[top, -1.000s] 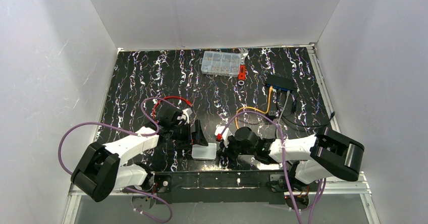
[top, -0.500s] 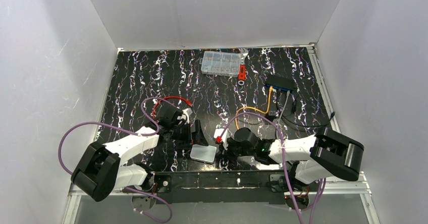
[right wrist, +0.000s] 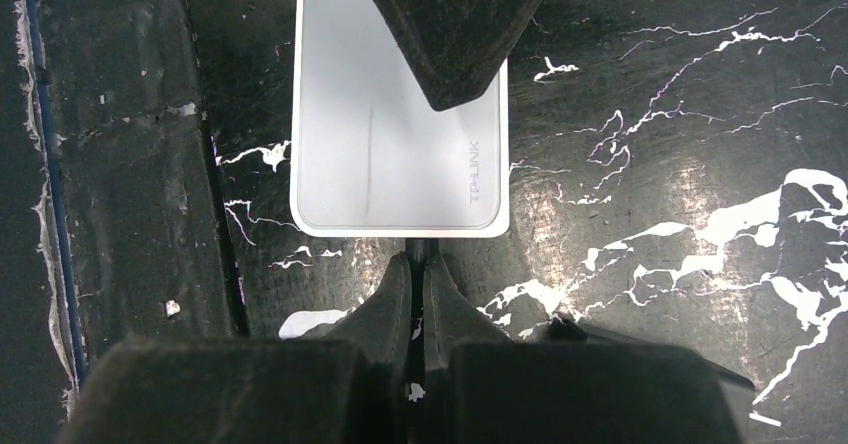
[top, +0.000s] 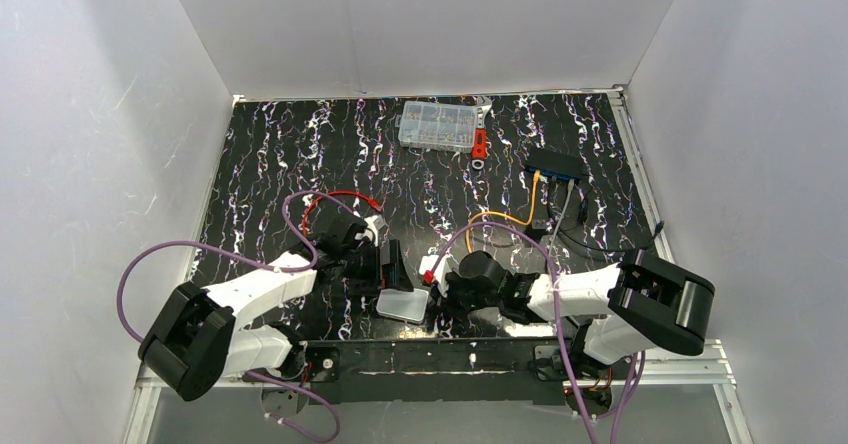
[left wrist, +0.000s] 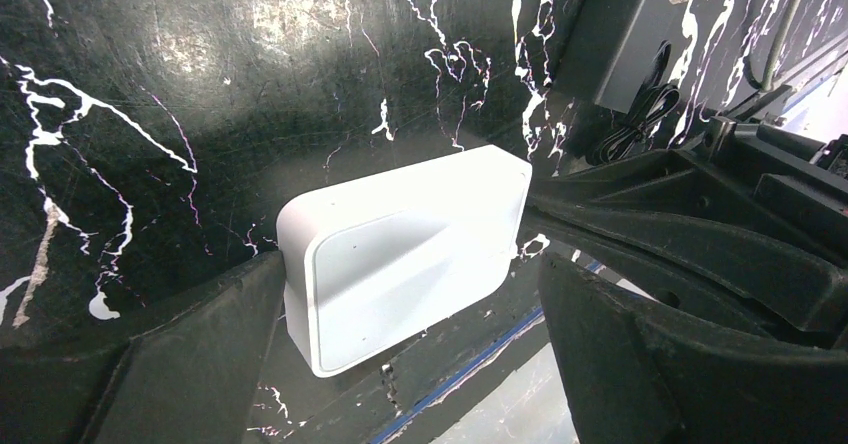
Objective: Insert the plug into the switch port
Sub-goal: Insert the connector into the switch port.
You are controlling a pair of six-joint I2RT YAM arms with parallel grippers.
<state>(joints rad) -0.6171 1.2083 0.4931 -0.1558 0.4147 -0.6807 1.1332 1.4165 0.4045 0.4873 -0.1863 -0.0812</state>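
Evidently, the task stood at its insertion step: the plug was in the right gripper, and both arms worked at the switch.

At the table's 7 o'clock, the left gripper [top: 385, 276] was spread wide and held nothing. Its fingers straddled the white box [left wrist: 400, 254] and, so far as the left wrist view showed, did not touch it. The white box, the switch, lay at 6 o'clock, close to the table's near edge. Just beside it toward 2 o'clock, the right gripper [right wrist: 415, 269] was nearly closed, its tips at the box's edge. The thin black plug was visible between them.

The orange cable [top: 500, 217] looped from behind the right gripper toward 2 o'clock. There a black device lay, well apart from both grippers. One end of the cable ran up to its blue-edged face.

As a judgement, the next move called for the right gripper to push the plug into the switch port.

The orange cable's near end could not be located, because it disappeared behind the right wrist. The switch port could not be singled out, as the sockets were out of view. Whether the cable end at the black device was seated could not be told.
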